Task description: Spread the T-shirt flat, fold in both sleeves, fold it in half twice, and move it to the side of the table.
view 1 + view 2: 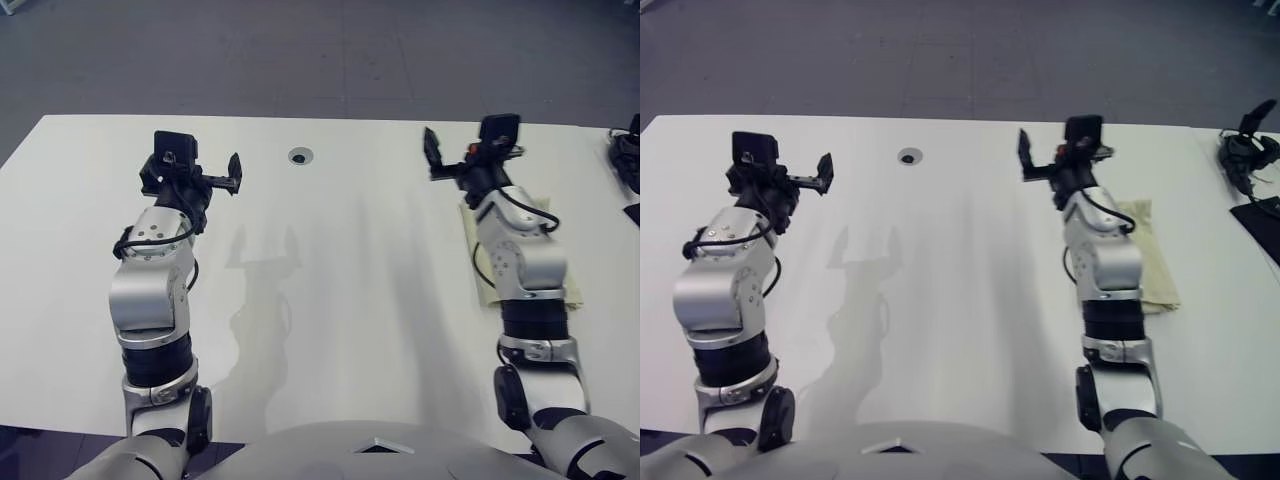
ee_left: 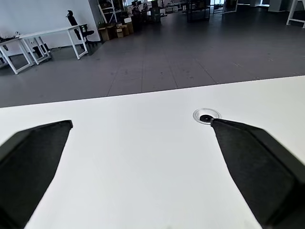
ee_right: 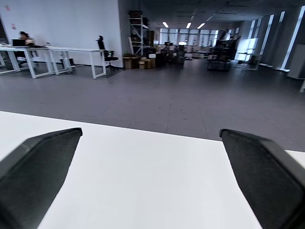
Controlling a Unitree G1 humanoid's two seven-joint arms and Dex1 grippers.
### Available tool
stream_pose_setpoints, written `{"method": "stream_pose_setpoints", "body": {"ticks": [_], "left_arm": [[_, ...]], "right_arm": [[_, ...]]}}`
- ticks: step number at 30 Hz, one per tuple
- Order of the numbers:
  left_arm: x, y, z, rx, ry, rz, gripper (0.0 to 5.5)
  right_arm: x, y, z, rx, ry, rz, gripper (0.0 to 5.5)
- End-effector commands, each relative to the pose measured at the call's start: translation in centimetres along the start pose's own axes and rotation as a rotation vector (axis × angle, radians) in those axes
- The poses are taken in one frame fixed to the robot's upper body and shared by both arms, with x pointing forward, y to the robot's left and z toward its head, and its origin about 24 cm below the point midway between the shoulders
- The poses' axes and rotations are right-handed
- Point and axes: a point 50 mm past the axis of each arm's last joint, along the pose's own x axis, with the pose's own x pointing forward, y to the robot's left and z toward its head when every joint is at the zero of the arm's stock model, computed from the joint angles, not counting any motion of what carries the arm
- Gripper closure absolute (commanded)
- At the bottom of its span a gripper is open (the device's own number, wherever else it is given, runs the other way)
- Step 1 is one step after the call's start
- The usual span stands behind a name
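Observation:
The T-shirt [image 1: 1145, 262] is a pale yellow folded bundle lying near the right side of the white table [image 1: 340, 300], partly hidden under my right forearm. My right gripper [image 1: 470, 155] is raised above the table just beyond the shirt, open and empty, and its dark fingers [image 3: 38, 162] stand wide apart in the right wrist view. Over the left part of the table my left gripper [image 1: 193, 176] is also raised, open and empty, far from the shirt. Its fingers [image 2: 257, 162] frame bare tabletop.
A round cable grommet [image 1: 300, 155] sits in the table's far middle, between the two grippers. Black cables and gear [image 1: 1245, 150] and a flat dark object [image 1: 1262, 216] lie at the far right edge. Grey floor runs beyond the far edge.

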Motion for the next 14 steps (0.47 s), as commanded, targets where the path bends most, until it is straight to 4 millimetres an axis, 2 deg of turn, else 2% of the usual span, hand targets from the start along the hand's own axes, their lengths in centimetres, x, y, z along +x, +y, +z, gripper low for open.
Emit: {"method": "stream_pose_setpoints", "body": {"ticks": [1,7,14], "left_arm": [[0.5,-0.1,-0.7,-0.034,-0.004,0.008,0.1],[1.3,-0.3,0.0,-0.002,-0.045,-0.02,0.1],[1.2,-0.7,-0.1,0.007,-0.058,-0.031,0.1]], "right_arm": [[-0.8,-0.6,-2.3,0.011,0.079,-0.075,0.15],[-1.0,-0.3,-2.7,-0.008,0.091,-0.084,0.15],[-1.4,0.0,-3.4,-0.001,0.117,-0.093,0.15]]}}
